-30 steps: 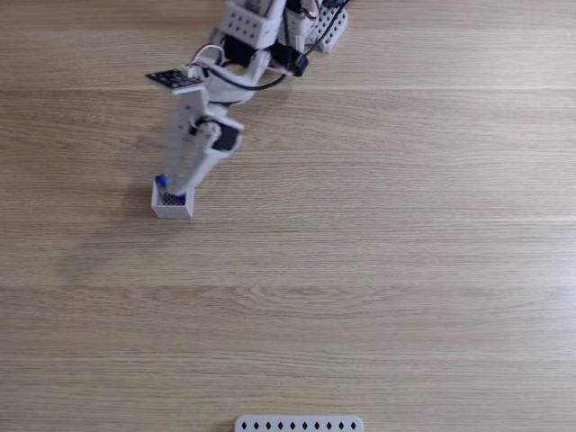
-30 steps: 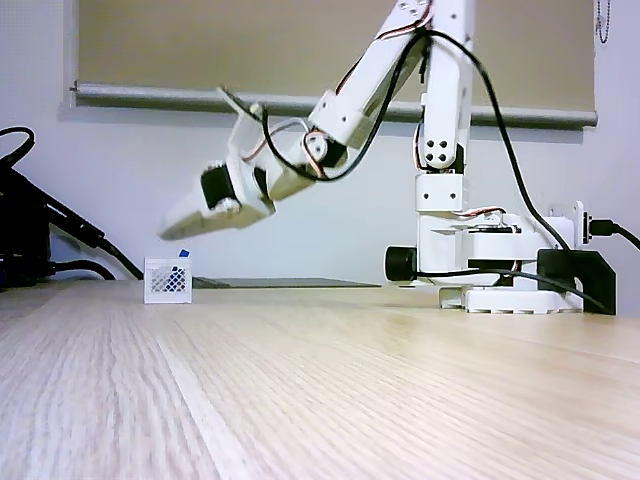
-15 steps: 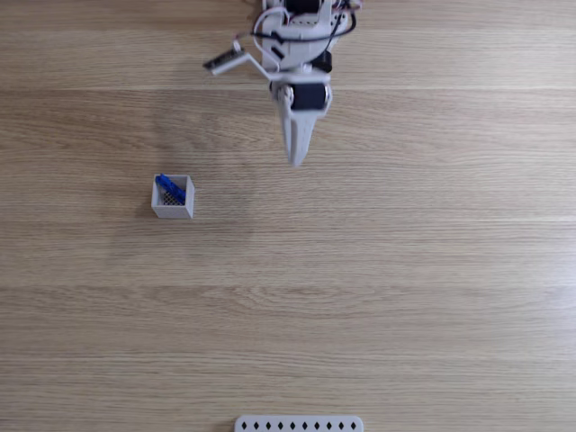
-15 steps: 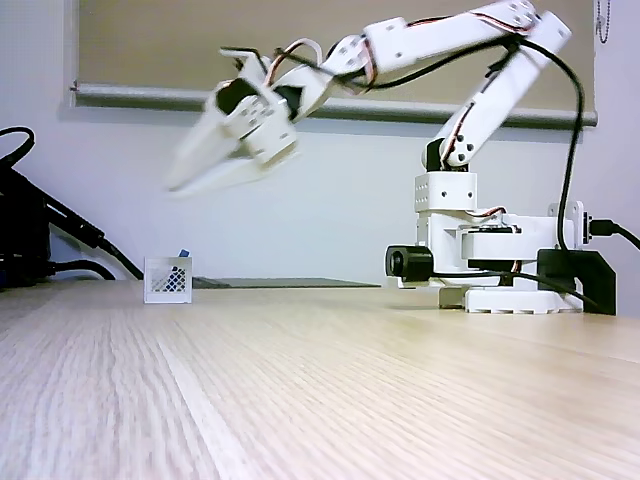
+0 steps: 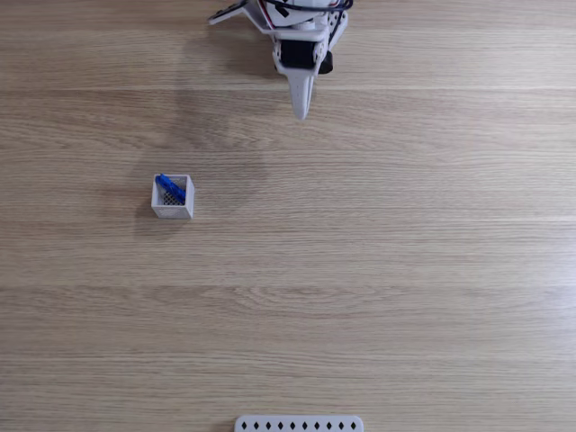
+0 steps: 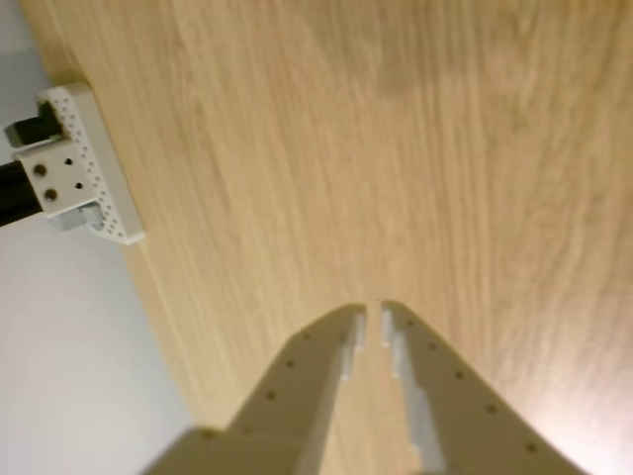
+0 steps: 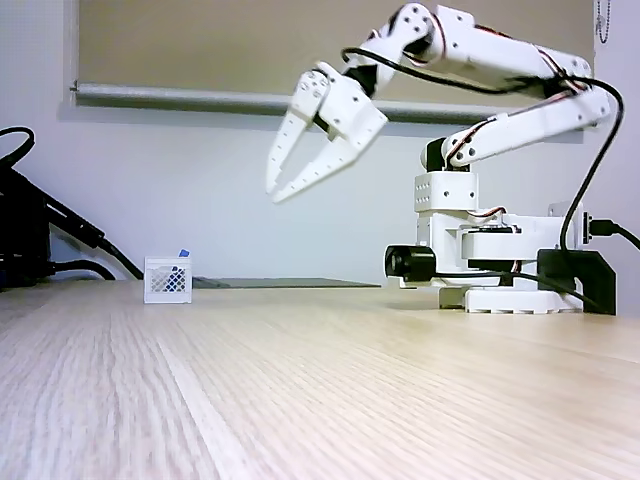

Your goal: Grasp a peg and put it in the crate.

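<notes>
The table (image 5: 378,270) is pale wood, or a wood-look laminate, with long straight grain and a smooth, faintly satin face; in the low fixed view it catches a soft sheen near the camera. The crate (image 5: 172,199) on it looks like matt white plastic, its side walls a lattice of small holes and its bottom a dark mesh. The peg (image 5: 170,189) lying inside the crate is bright blue plastic, smooth and slightly glossy. The gripper (image 7: 273,192) is matt white plastic; in the wrist view its fingers (image 6: 432,381) show rows of small round holes, the finish possibly a little grainy.
</notes>
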You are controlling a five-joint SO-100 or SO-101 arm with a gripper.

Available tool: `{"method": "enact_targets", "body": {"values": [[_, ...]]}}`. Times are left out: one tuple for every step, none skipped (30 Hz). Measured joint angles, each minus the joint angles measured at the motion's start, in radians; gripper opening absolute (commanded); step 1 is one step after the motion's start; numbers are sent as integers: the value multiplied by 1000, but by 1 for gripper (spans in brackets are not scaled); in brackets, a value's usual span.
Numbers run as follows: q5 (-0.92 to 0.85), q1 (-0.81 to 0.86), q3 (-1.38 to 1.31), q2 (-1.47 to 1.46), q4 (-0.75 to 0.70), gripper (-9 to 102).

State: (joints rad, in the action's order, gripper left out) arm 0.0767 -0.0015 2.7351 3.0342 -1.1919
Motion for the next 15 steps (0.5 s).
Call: {"method": "enact_targets", "body": {"values": [[-3, 0, 37, 52, -9, -1], [-5, 0, 72, 104, -15, -1], [-6, 0, 107, 160, -25, -1], [-8, 0, 140, 202, -32, -1], [-12, 0, 170, 238, -34, -1], [-12, 0, 196, 262, -35, -1], [-12, 0, 219, 273, -35, -1], [-12, 0, 241, 279, -35, -1], [-12, 0, 252, 284, -35, -1], [-12, 0, 255, 287, -35, 0], [-12, 0, 256, 288, -35, 0], [-12, 0, 256, 291, -35, 0], [-12, 0, 256, 291, -35, 0], [-14, 0, 256, 291, -35, -1], [-14, 0, 256, 291, -35, -1]]}}
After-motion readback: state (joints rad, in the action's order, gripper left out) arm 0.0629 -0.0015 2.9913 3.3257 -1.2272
